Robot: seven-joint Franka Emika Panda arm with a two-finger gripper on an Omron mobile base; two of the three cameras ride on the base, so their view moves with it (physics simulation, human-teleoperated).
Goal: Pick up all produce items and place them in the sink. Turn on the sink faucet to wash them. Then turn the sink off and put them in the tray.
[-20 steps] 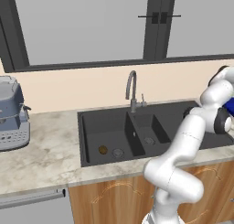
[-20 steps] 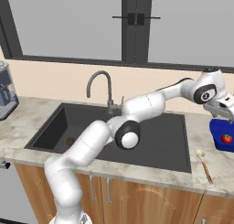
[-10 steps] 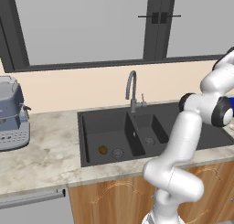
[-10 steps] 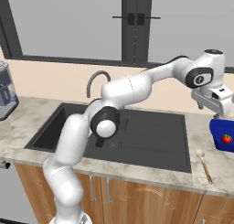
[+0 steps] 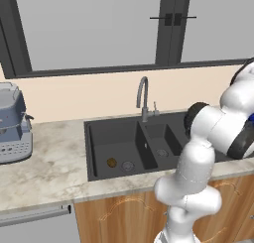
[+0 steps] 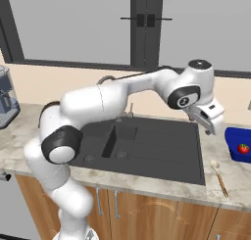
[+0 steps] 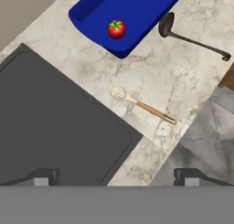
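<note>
The bright red produce item with a green top (image 7: 116,29) lies in the blue tray (image 7: 132,3), also seen as a red dot (image 6: 243,148) in the tray (image 6: 234,145) at the counter's right end. The dull brown produce item (image 5: 111,162) rests on the floor of the black sink's (image 5: 99,138) wider basin, beside its drain. The grey gooseneck sink faucet (image 5: 143,95) stands behind the sink. My gripper (image 6: 210,126) hangs open and empty above the sink's (image 6: 162,151) right edge, left of the tray. Its fingertips (image 7: 44,176) stand wide apart over the sink's corner (image 7: 45,127).
A wooden spoon (image 7: 141,104) lies on the marble counter between sink and tray, and a dark ladle (image 7: 183,35) lies beside the tray. A grey coffee machine (image 5: 12,123) stands at the counter's far left. My arm arches across the sink.
My open gripper has swung left, away from above the tray toward the sink's right edge. The red item stays in the tray.
</note>
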